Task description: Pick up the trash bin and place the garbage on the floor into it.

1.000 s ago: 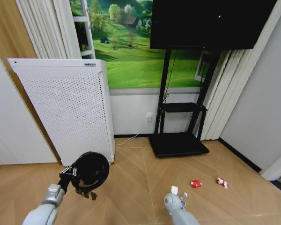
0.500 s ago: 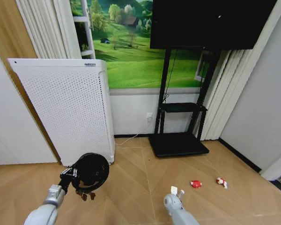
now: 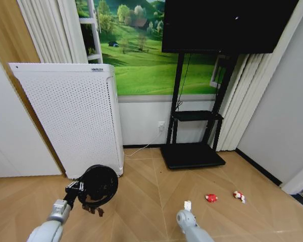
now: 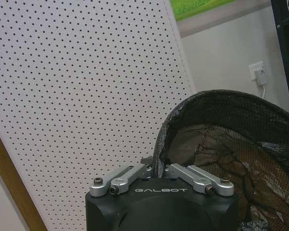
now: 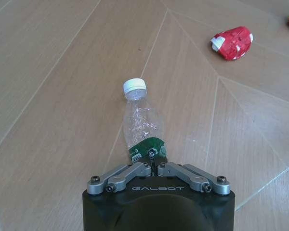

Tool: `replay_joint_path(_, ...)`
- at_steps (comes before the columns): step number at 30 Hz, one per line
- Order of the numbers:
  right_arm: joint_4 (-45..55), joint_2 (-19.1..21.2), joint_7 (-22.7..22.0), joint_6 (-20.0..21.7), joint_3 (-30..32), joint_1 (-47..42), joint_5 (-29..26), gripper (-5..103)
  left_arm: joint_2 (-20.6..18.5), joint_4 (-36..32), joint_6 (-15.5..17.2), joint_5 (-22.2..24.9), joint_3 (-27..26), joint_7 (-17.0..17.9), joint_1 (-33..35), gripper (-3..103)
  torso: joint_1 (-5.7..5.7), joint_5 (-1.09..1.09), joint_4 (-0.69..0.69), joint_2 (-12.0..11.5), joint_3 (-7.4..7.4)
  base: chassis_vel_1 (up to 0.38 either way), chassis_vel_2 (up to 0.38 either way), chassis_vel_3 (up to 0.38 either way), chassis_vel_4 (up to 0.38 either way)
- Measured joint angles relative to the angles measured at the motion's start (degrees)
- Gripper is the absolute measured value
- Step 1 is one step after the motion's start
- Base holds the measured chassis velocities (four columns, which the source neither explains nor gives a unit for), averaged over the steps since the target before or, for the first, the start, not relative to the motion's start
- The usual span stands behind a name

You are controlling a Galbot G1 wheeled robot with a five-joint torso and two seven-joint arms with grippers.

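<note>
**Bin held on the left, bottle pinched on the right**

I have the trash bin (image 3: 98,184) in my left gripper (image 4: 153,169), which is pinching the bin's rim with its fingers pressed together on the dark mesh wall. From the head camera I see the bin low on the left, tilted so its round mouth faces up toward me, just in front of the lower corner of the white perforated appliance (image 3: 70,116). In the left wrist camera the bin's netted wall (image 4: 231,144) curves away from the fingers, with the appliance's dotted panel (image 4: 82,86) close behind it.

My right gripper (image 5: 153,157) is closed on the green-labelled end of the little clear bottle (image 5: 141,120). The bottle points away from the gripper with its white cap (image 5: 135,86) at the far end, above the wooden floor (image 5: 53,96); I cannot tell whether it touches the boards. In the head camera only the cap (image 3: 188,205) peeks out past the right arm at the bottom of the picture.

Farther off to the right, a red and white crumpled scrap (image 5: 232,42) lies on the floor; the head camera shows it (image 3: 211,197) with a second red and white scrap (image 3: 238,195) near it, both well apart from the bin. A black stand (image 3: 192,154) sits against the far wall under a dark screen (image 3: 222,25)
</note>
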State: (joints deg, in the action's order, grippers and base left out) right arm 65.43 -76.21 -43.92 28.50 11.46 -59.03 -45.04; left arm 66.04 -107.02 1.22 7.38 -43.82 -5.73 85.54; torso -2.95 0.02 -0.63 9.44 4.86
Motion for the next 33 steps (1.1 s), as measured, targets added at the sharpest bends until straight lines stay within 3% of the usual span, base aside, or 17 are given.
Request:
replay_joint_path(5, 6.57, 2.11, -1.61, 1.28, -0.11, -2.09, -2.73, 2, 0.36, -0.23, -0.02, 0.01, 0.69, -0.01, -0.22, 4, 0.0, 0.0, 0.0, 0.0, 0.0, 0.0, 0.0, 0.0, 0.0)
replay_joint_path(17, 12.33, 4.44, -2.72, 1.36, 0.6, -4.48, -1.61, 2, 1.01, -0.68, -0.45, -0.32, 1.12, -0.05, -0.16, 4, 0.0, -0.01, 0.0, 0.0, 0.0, 0.0, 0.0, 0.0, 0.0)
replay_joint_path(20, 22.19, 9.55, -2.5, 1.89, 1.78, -7.22, -0.82, 2, 1.04, -1.07, -0.48, -0.03, 0.9, -0.06, -0.35, 4, 0.0, -0.01, 0.01, 0.0, 0.0, 0.0, 0.0, 0.0, 0.0)
replay_joint_path(21, 22.19, 9.55, -2.5, 1.89, 1.78, -7.22, -0.82, 2, 1.04, -1.07, -0.48, -0.03, 0.9, -0.06, -0.35, 4, 0.0, -0.01, 0.01, 0.0, 0.0, 0.0, 0.0, 0.0, 0.0)
replay_joint_path(25, 28.18, 13.25, -0.27, 1.24, 2.28, -9.1, 1.65, 2, 1.25, -1.14, -0.48, 0.03, 1.44, -0.05, -0.73, 4, 0.0, -0.02, 0.0, 0.0, 0.0, 0.0, 0.0, 0.0, 0.0)
replay_joint_path(26, 35.94, 17.64, 4.39, -1.6, 3.39, -12.79, 6.26, 2, 1.72, -1.04, -0.27, 0.1, 2.26, 0.02, -1.29, 4, 0.0, -0.02, -0.01, 0.0, 0.0, 0.0, 0.0, 0.0, 0.0)
replay_joint_path(33, 40.84, 20.34, 9.82, -7.06, 4.44, -16.62, 12.54, 2, 2.11, -0.48, -0.21, 0.05, 2.4, 0.09, -1.59, 4, 0.0, -0.02, 0.0, 0.0, 0.0, 0.0, 0.0, 0.0, 0.0)
